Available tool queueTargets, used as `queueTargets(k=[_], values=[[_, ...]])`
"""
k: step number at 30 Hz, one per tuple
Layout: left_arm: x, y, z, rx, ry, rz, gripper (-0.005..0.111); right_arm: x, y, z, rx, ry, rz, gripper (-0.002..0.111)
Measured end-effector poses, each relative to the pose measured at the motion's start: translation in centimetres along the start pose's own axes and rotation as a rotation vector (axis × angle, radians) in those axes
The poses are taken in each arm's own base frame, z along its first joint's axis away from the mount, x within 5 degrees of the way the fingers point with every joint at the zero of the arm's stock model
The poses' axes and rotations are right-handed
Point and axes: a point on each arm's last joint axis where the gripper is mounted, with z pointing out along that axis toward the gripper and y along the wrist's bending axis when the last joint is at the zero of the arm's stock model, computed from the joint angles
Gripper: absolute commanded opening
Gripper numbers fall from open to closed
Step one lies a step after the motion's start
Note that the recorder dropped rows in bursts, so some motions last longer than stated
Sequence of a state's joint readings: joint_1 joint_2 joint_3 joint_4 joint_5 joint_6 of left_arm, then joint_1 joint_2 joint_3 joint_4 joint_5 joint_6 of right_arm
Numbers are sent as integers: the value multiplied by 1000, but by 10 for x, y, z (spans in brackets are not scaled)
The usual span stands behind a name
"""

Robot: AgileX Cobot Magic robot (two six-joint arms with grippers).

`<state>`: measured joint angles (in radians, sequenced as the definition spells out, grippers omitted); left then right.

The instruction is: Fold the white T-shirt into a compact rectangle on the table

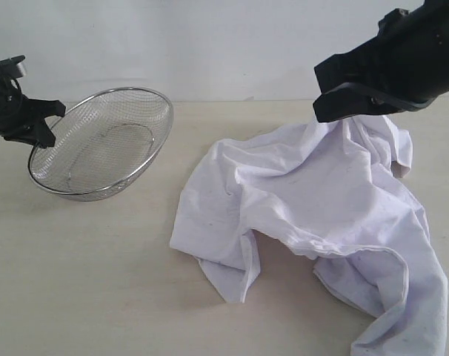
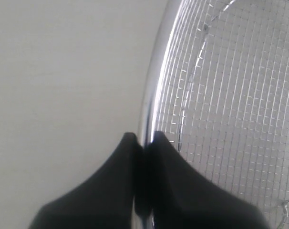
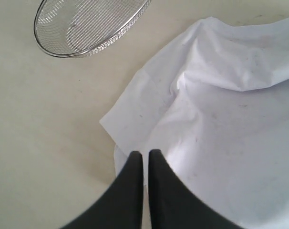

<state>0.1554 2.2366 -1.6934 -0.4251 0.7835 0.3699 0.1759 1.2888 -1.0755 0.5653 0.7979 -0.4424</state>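
Observation:
The white T-shirt (image 1: 313, 200) lies crumpled on the right half of the table (image 1: 84, 274), no lettering showing. My right gripper (image 1: 344, 116) hangs above the shirt's far edge and is shut on nothing. In the right wrist view the shirt (image 3: 230, 119) spreads below the closed fingers of that gripper (image 3: 145, 153), with a thin strip of white between them. My left gripper (image 1: 48, 132) is at the far left, shut on the rim of the wire-mesh bowl (image 1: 106, 144); its closed tips (image 2: 143, 138) pinch the shiny rim.
The silver mesh bowl (image 2: 230, 95) stands tilted at the back left, one side of its rim raised in my left gripper. Its lower edge rests near the table (image 3: 39, 143). A pale wall runs behind the table's far edge.

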Motion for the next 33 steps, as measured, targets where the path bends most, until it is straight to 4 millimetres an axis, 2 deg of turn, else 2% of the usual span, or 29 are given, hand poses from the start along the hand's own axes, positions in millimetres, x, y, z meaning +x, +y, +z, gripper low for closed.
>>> queueTargets(k=[15,21,25,30,33], values=[[0,6,-7,-77,10,-106,4,0,0,0,1,-2,-4,0],[1,29,-16,-103,3,-164,4,-1,0,0,4,-7,-9,0],[3,34,-19,-110,9,-170,4,-2,-1,0,11,-22,-11,0],[-1,45,-42,-137,-30,-188,4,-2,-1,0,11,-27,-12,0],[0,51,-48,-142,-28,-204,4,-2,-1,0,11,-27,-12,0]])
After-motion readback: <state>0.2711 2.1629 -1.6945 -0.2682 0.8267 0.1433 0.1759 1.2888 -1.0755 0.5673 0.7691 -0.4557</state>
